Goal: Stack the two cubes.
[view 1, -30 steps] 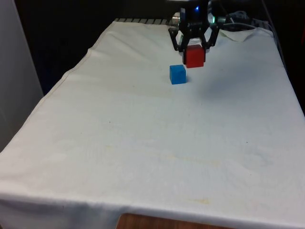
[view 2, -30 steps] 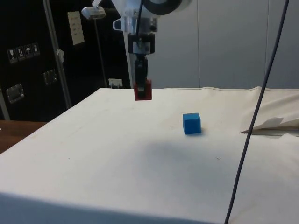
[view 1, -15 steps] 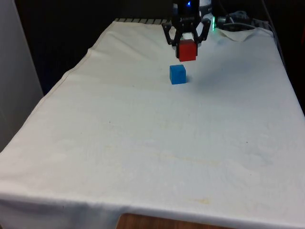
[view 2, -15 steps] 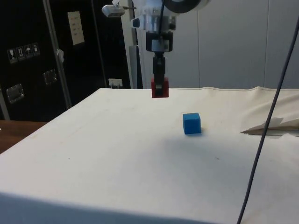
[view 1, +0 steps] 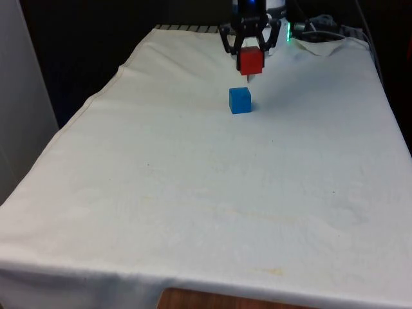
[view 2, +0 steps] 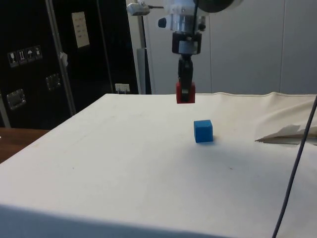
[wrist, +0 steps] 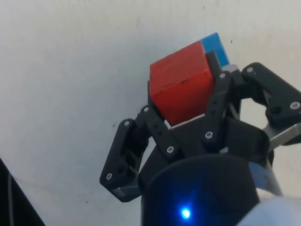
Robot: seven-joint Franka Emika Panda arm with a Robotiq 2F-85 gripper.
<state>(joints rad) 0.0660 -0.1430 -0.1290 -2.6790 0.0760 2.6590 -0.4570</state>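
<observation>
The white cloth [view 1: 193, 193] is lying wrinkled, dark cabinets [view 2: 49, 59] behind. Above and slightly in front of the blue cube [view 1: 240, 100], the gripper [view 1: 250, 59] is clamping the red cube [view 1: 250, 62].

The red cube [view 1: 250, 61] is held up in the air, clear of the table. The blue cube [view 1: 240, 100] is sat flat on the table, nearer the far edge, just below it.
</observation>
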